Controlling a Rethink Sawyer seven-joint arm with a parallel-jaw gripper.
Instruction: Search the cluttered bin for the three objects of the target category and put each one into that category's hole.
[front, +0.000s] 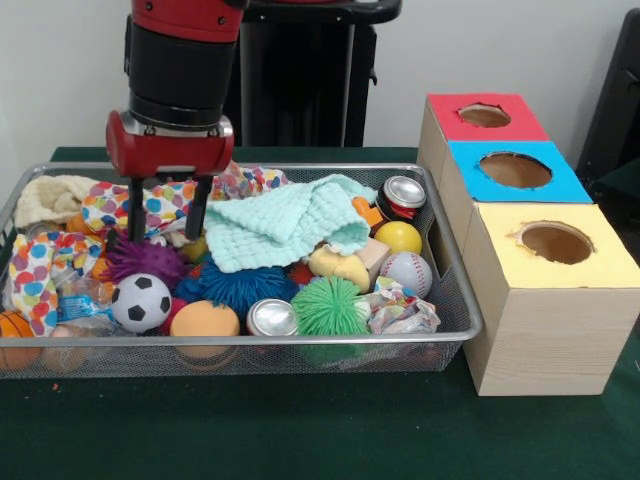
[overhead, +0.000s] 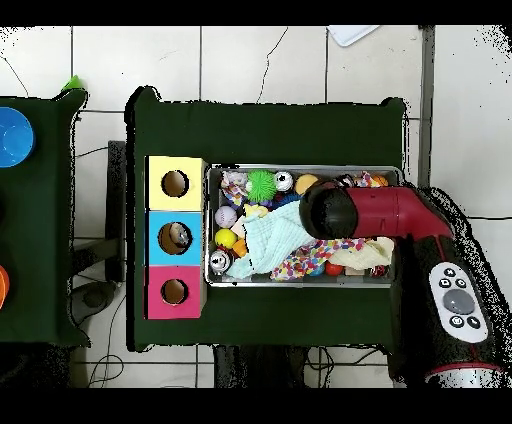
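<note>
The wire mesh bin (front: 300, 341) is full of toys and also shows in the overhead view (overhead: 300, 283). A transparent crinkly plastic container (front: 78, 305) with a bluish glint lies at the bin's front left, partly buried. Others are hidden or not clear. My gripper (front: 167, 236) is open, its two black fingers (front: 137, 215) pointing down over the bin's left half, tips just above a dotted paper wad (front: 150, 205) and a purple spiky ball (front: 145, 262). In the overhead view the arm (overhead: 350, 212) covers the gripper. The blue-topped box's hole (front: 515, 170) (overhead: 175, 238) is right of the bin.
A mint knitted cloth (front: 290, 225) covers the bin's middle. Silver cans (front: 272, 318) (front: 403, 195), a soccer ball (front: 141, 302), a green spiky ball (front: 330, 305) and a baseball (front: 405, 272) lie around. The red-topped hole (front: 485, 115) and yellow-topped hole (front: 556, 242) flank the blue one.
</note>
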